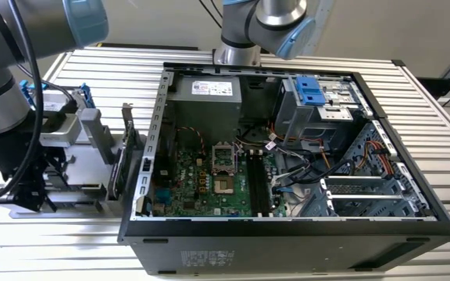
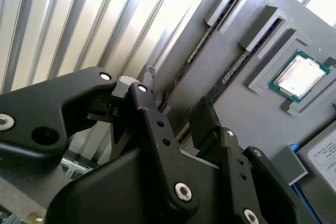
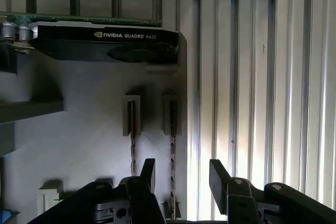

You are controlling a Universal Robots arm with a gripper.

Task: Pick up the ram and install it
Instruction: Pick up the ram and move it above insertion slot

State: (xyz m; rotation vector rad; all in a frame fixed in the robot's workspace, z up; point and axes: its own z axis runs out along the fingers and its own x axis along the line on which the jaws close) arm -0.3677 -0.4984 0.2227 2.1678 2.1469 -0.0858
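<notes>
Hovering: pincer [image 3: 184, 170] apart, empty, over ram [image 3: 172, 140] standing in grey holder [image 3: 79, 119] | step: pick-up approach | grasp likely needs stick centred

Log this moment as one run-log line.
phase: pre-grasp | gripper: open, aligned over ram | ram: on edge in gray holder slot, not lifted | second stick: in neighbouring slot

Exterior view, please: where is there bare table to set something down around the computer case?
Bare slatted table lies to the exterior view's right of the computer case and in that view's lower left corner. Crowded: between case and gray parts holder.
</notes>
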